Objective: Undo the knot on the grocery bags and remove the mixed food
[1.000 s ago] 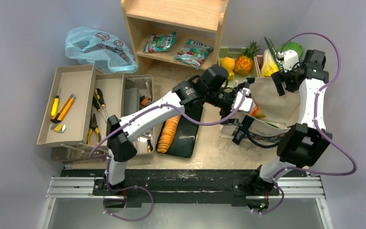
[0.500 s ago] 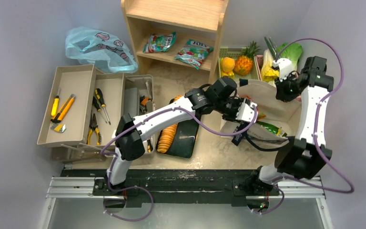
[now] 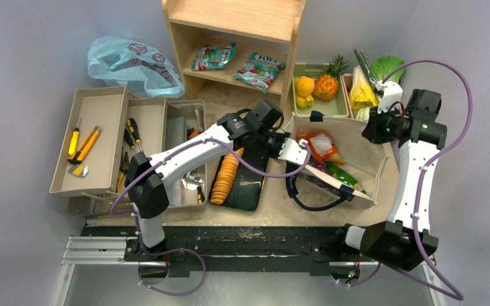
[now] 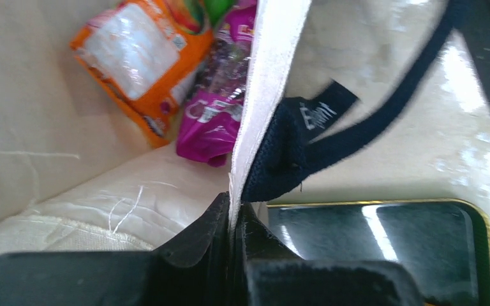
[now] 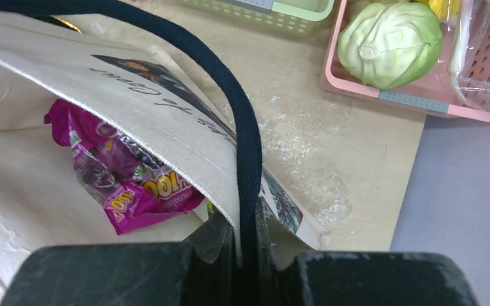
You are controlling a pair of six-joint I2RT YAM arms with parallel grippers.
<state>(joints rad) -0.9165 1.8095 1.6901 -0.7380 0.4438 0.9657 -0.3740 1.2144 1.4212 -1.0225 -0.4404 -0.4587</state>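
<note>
- A pale table between grey walls carries a wooden shelf at the far middle, with tool trays on the left.
- The light-blue plastic bag [image 3: 131, 64] lies at the far left, well apart from both arms. Whether it is knotted cannot be told from here.
- The left gripper [image 4: 233, 210] is clamped on the left rim of the canvas tote [image 3: 363, 150], right where a navy strap [image 4: 383, 118] is sewn on. Over the last second it has drawn that rim leftward, to just beside the black tray of bread [image 3: 226, 178].
- The tote sits right of centre. A second ago it was bunched under the arms; now its mouth is stretched wide between the two grippers.
- That exposes the orange-red snack pack [image 3: 322, 146], the purple snack pack [image 5: 127, 185] and something green near the tote's near wall.
- The right gripper [image 5: 245, 239] is pinched on the tote's right rim and strap together, having shifted slightly to hold the far-right side taut.
- Pineapple [image 3: 328, 83] and cabbage [image 5: 390, 43] already sit in baskets at the far right.
- Judgement: the tote is open enough to empty, but with both grippers occupied, one must let go before reaching in.
</note>
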